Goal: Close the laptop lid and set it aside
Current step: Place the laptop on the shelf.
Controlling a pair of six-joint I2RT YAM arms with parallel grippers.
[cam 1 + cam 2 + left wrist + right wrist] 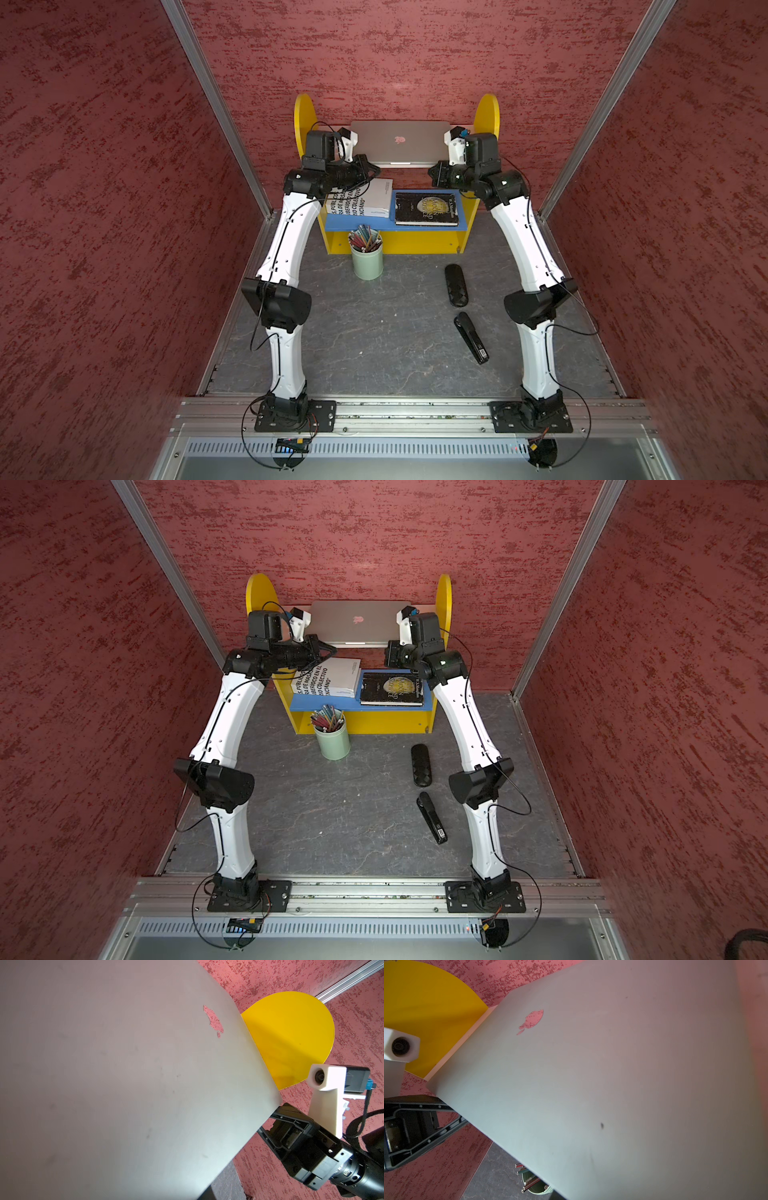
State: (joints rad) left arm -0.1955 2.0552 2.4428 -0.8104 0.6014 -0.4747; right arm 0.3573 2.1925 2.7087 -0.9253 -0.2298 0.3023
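Note:
The silver laptop [399,141] [359,621] lies flat with its lid [124,1084] [612,1084] shut, apple logo up, on the top board of the yellow shelf [304,120]. Its front edge overhangs that board. My left gripper [368,160] [454,1113] is shut on the laptop's left side near the front corner. At the matching right corner, my right gripper [436,166] [270,1118] is shut on the right side. In each wrist view the lid hides that arm's own fingers, while the opposite gripper shows at the far edge.
Below, a blue shelf board [353,222] carries a white book [365,199] and a black book [426,208]. A green pencil cup [367,257] stands on the grey floor in front, with a black case [456,284] and a black stapler [471,338] to its right. Red walls stand close behind and at both sides.

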